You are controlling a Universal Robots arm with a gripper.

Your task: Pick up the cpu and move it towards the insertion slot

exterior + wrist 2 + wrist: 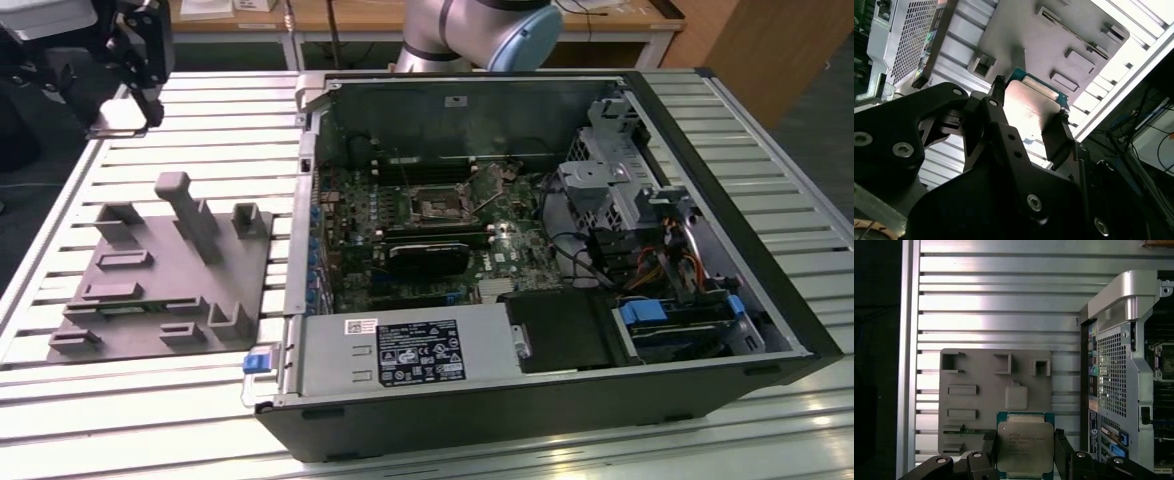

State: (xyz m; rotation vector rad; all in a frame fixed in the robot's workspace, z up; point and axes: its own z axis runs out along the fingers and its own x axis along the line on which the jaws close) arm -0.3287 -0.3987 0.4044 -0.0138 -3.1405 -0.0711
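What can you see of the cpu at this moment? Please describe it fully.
The cpu is a flat square chip with a silvery metal top, faint print and a green rim. The claw holds it by two opposite edges between black fingers, lifted above the grey fixture plate, outside the computer case. In the second wrist view its top shines.

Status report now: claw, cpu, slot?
Claw shut on cpu, lifted above grey fixture plate. Insertion slot inside open computer case, apart from the claw. Nothing seen blocking.
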